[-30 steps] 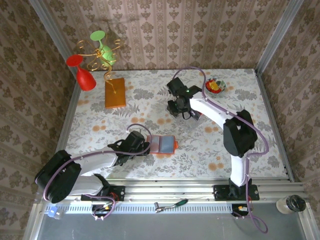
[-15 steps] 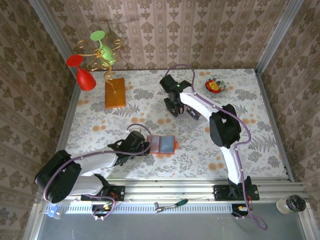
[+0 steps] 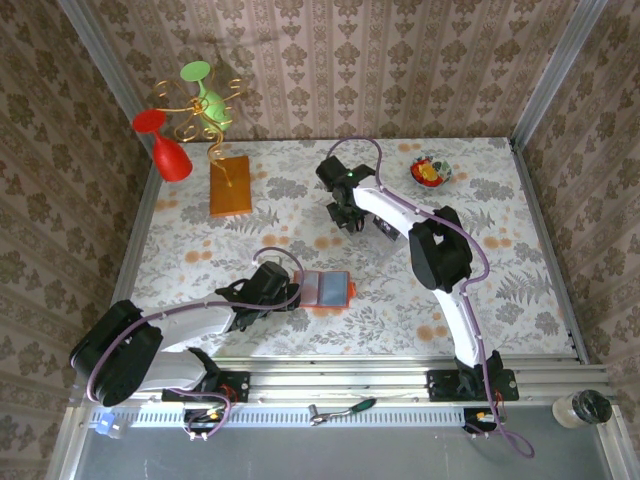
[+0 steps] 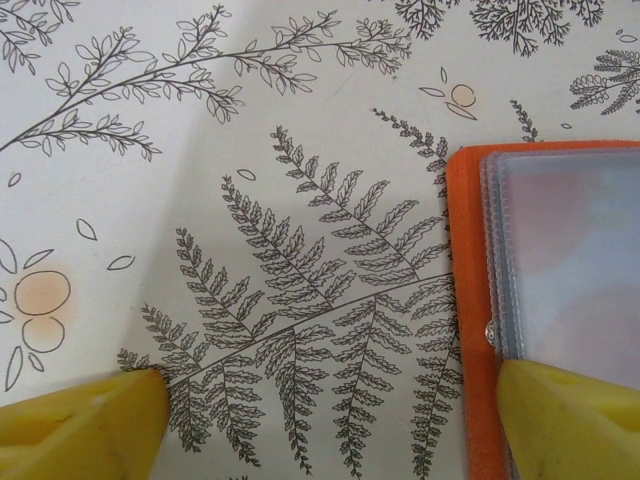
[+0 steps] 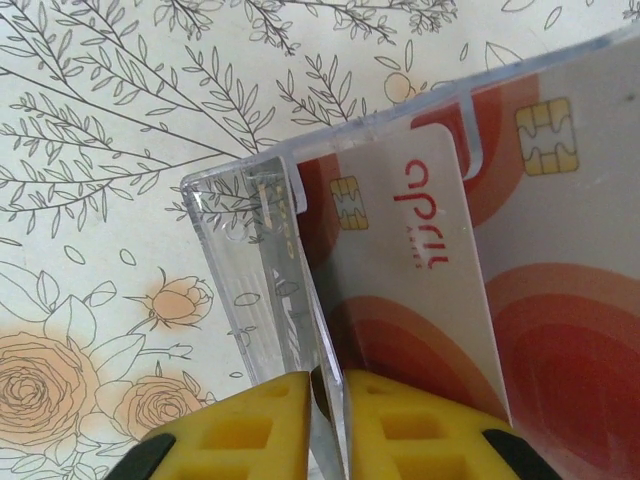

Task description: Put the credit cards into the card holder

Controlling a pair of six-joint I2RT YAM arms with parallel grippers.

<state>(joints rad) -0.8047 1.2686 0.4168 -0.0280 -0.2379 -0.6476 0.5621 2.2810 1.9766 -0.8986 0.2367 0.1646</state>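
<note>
A robotics lab cell dressed to look like a home: damask wallpaper panels (image 3: 330, 60) box in a floral-clothed surface (image 3: 520, 290), framed by bare aluminium posts (image 3: 555, 70), with an aluminium mounting rail (image 3: 330, 385) along the near edge.

The space is closed on three sides by walls (image 3: 400, 70) covered with beige-brown wallpaper, which has a damask ornament in vertical bands. In the two far corners slanted metal posts (image 3: 100, 60) stand against the paper. A faint shadow (image 3: 225, 50) lies on the back wall near the left corner; otherwise the light is soft and even. The table (image 3: 530, 230) is covered by a white cloth printed with grey ferns, leaves and pale orange flowers, and the drawn lines are clear in both wrist views. Along the near edge run aluminium rails (image 3: 330, 385), and below them is a plain grey surface (image 3: 380, 450).
</note>
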